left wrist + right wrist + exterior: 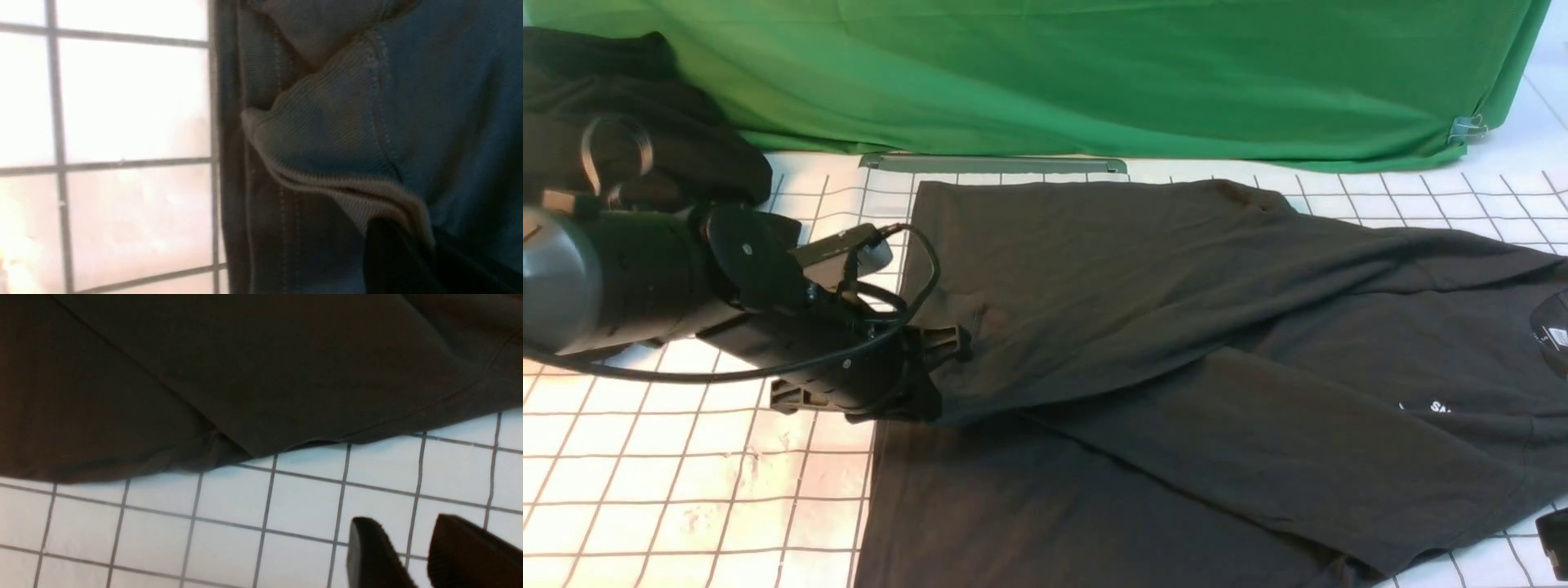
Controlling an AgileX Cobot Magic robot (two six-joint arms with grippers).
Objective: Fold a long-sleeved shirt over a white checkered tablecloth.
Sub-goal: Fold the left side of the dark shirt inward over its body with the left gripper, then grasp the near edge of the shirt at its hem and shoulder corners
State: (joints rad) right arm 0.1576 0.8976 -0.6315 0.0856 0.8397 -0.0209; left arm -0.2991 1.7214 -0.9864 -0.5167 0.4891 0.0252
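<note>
Chest logo (pixel 1439 406) of the long-sleeved shirt (pixel 1176 327) partly hidden by a fold at the front view's right, perhaps "SA".

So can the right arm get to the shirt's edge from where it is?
Probably yes. The right gripper hangs open and empty over bare white checkered tablecloth, and the long-sleeved shirt has its edge lying just ahead with nothing in between.

Left arm (pixel 645 278) reaches in from left edge of frame, angled slightly down. Left gripper (pixel 943 367) at middle left, jaws pinched on fold of long-sleeved shirt (pixel 1176 327). Right gripper (pixel 402 522) barely visible at lower right corner, jaws parted, empty.
</note>
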